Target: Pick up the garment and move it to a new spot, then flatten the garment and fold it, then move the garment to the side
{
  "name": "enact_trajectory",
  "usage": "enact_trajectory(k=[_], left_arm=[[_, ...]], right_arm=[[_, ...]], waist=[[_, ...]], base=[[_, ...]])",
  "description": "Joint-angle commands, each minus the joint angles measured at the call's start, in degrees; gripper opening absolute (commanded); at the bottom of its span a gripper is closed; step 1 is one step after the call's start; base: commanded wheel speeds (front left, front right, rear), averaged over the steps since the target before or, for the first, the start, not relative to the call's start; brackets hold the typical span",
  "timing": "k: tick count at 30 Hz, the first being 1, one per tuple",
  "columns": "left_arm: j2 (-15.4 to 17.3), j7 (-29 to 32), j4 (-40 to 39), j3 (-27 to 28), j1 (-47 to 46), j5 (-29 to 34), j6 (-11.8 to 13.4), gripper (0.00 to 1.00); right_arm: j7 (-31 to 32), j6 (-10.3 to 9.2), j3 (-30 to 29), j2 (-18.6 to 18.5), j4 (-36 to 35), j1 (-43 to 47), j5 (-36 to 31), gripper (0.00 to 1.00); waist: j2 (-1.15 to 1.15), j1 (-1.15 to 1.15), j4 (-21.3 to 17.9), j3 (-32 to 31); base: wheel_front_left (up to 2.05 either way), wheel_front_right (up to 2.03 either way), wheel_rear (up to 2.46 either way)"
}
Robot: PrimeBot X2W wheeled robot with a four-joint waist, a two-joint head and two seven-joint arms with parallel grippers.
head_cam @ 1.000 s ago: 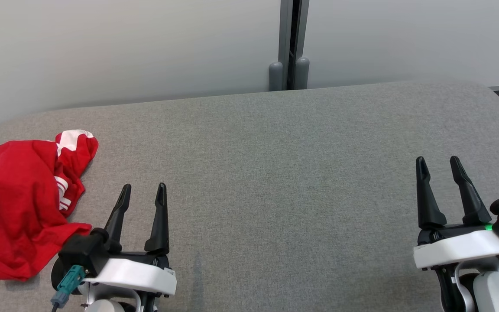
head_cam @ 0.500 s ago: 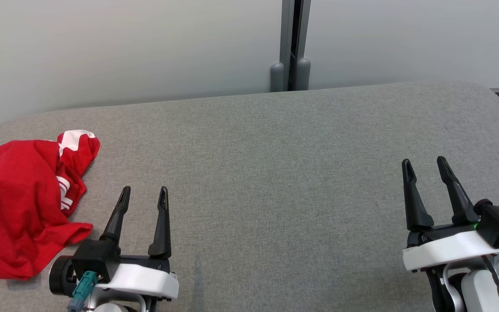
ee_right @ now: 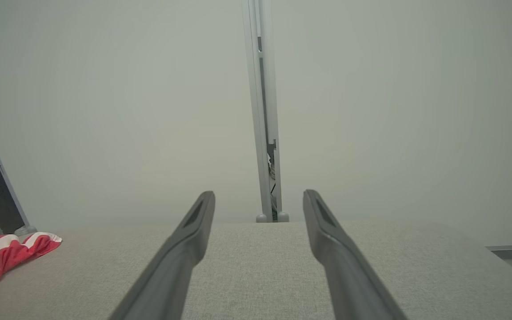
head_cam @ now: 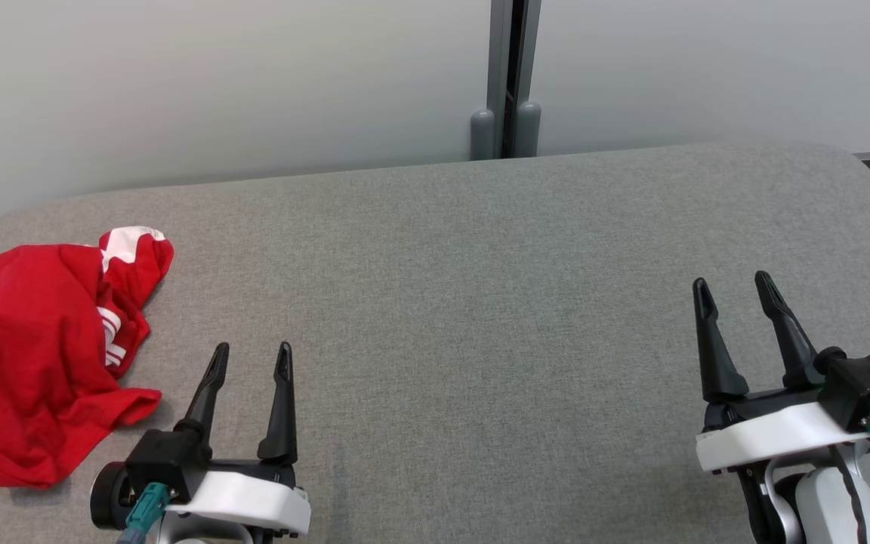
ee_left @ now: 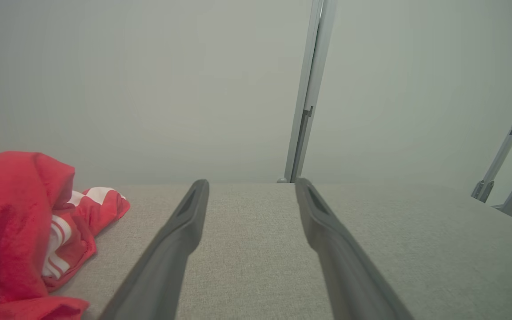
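**Item 1. Garment** (head_cam: 35, 355): red cloth with white stripes, crumpled in a loose heap, unfolded. A small white label shows at its near left edge. It lies at the far left end of the worktop. In the left wrist view it sits to the left of the fingers (ee_left: 16, 222).

**Item 2. Worktop** (head_cam: 480, 302): flat surface under a grey woven cover, with rounded corners.

**Item 3. Left tool** (head_cam: 251, 349): two long dark fingers spread apart with nothing between them, pointing toward the back wall. It is over the near left part of the worktop, near the garment's right edge and not touching it. A teal plug (head_cam: 144, 506) sits on its wrist.

**Item 4. Right tool** (head_cam: 731, 281): fingers likewise spread and empty, pointing toward the wall. It is over the near right part of the worktop, well apart from the garment.

**Item 5. Backdrop:** pale partition panels (head_cam: 216, 83) joined at a grey post (head_cam: 509, 75). Two rounded feet stand behind the middle of the worktop's far edge.
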Motion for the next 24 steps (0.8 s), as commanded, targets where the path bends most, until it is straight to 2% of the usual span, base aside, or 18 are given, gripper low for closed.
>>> enact_trajectory(k=[1,24], left_arm=[[0.3,-0.4,0.2,0.1,-0.1,0.1,-0.2,1.00],[0.3,-0.7,1.8,0.4,-1.4,0.0,-0.6,1.00]], right_arm=[[-0.6,0.10,0.1,-0.5,0.2,-0.8,-0.8,1.00],[-1.0,0.10,0.2,-0.5,2.0,-1.4,1.3,1.00]], waist=[[0.00,0.00,0.0,0.0],[0.00,0.00,-0.1,0.8]], base=[[0.00,0.00,0.00],[0.00,0.00,0.00]])
